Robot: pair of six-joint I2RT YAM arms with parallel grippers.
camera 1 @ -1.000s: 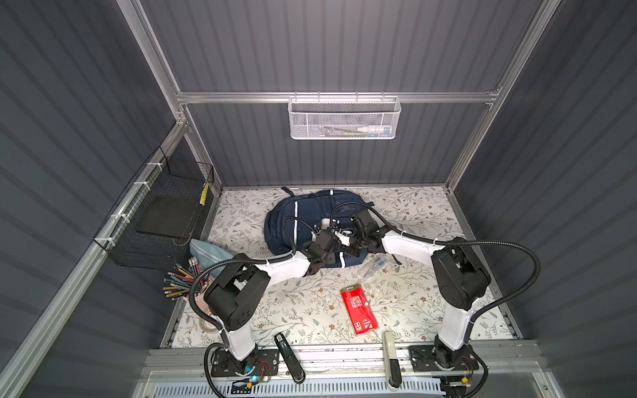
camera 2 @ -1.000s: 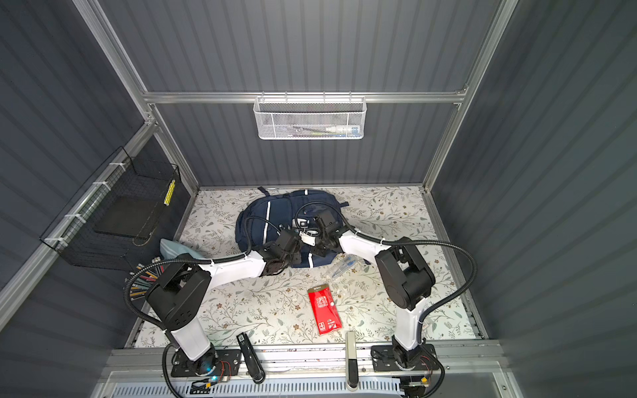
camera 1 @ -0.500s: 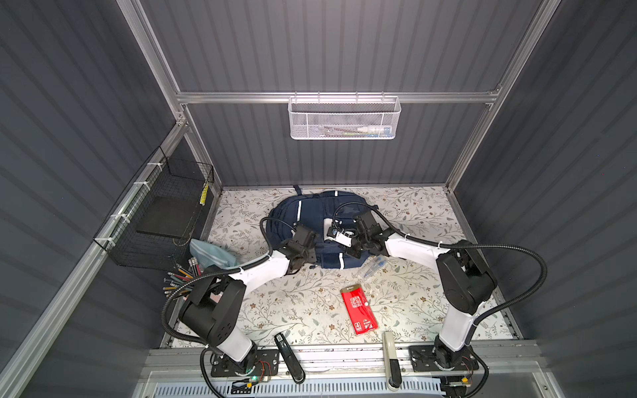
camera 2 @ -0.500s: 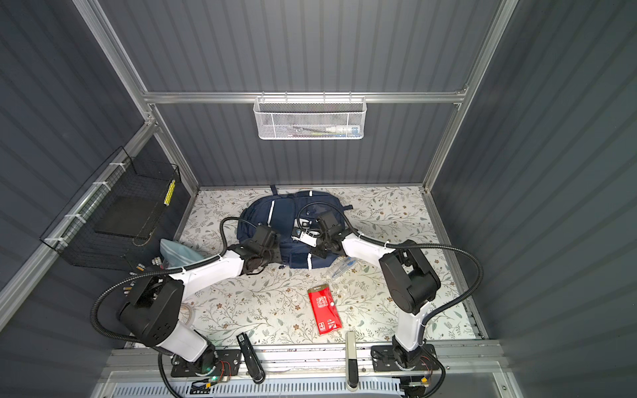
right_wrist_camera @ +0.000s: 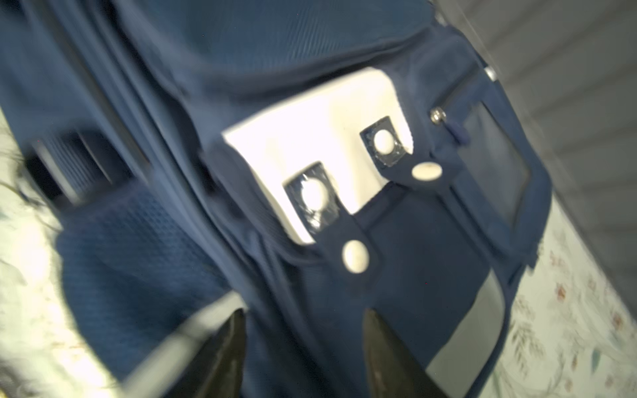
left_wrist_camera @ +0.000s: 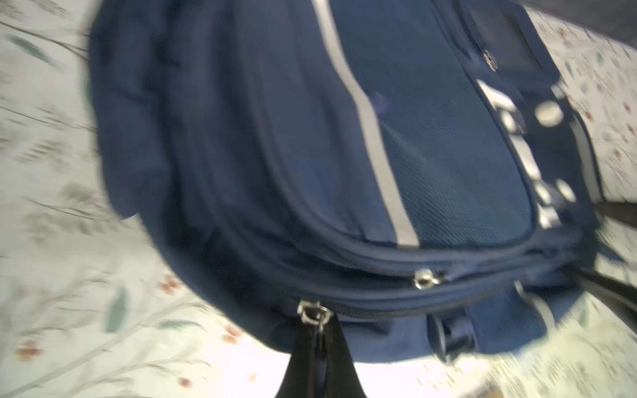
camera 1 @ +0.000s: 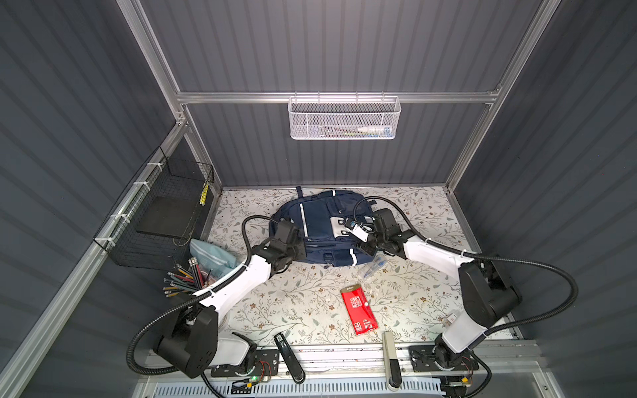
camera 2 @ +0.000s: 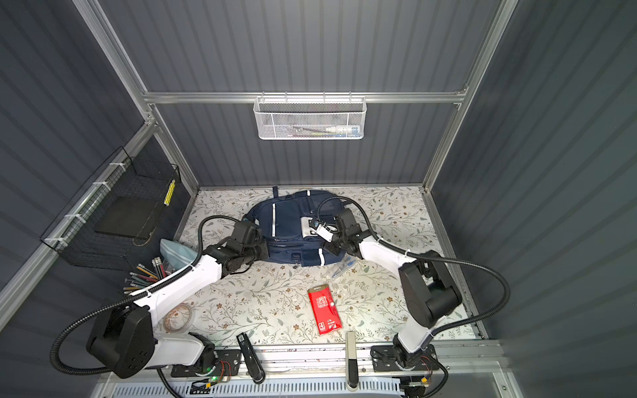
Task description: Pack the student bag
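- Navy fabric backpack [camera 1: 320,224] lies flat at the back-middle of the table [camera 1: 310,296].
- the left gripper [left_wrist_camera: 315,341] is pinched on a zip pull [left_wrist_camera: 312,315]; the right gripper [right_wrist_camera: 303,344] is spread over the front pocket, holding nothing.
- worry: nothing's pinning the backpack, so tugging the zip might just drag it.
- white mesh basket [camera 1: 344,117] has pens-ish stuff, black wire basket [camera 1: 148,251] a dark pad [camera 1: 165,217].

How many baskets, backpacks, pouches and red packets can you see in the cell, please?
Baskets: 2 (white mesh basket, black wire basket)
Backpacks: 1 (navy backpack)
Pouches: 1 (light-blue pouch)
Red packets: 1 (red packet)
Total: 5
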